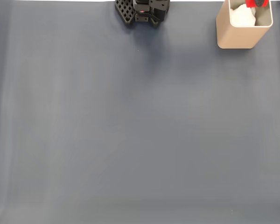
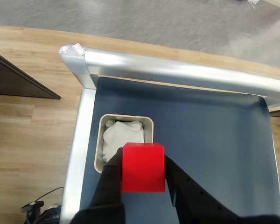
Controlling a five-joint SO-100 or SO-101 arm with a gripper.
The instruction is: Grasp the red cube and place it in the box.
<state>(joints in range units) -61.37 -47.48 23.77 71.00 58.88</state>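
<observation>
The red cube [image 2: 143, 167] is being held clamped in the hand [image 2: 143, 179], raised over the box [image 2: 101, 144] on the worktop [image 2: 214, 140]. Carrying is being finished; centring and release are being called for next.

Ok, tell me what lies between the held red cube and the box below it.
Nothing but air: in the wrist view the gripper holds the red cube above the box, whose white padding shows inside.

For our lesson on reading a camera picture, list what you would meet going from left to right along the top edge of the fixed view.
Bare blue-grey table mat → black robot base → the box, with white padding inside and the red cube over its right part.
</observation>
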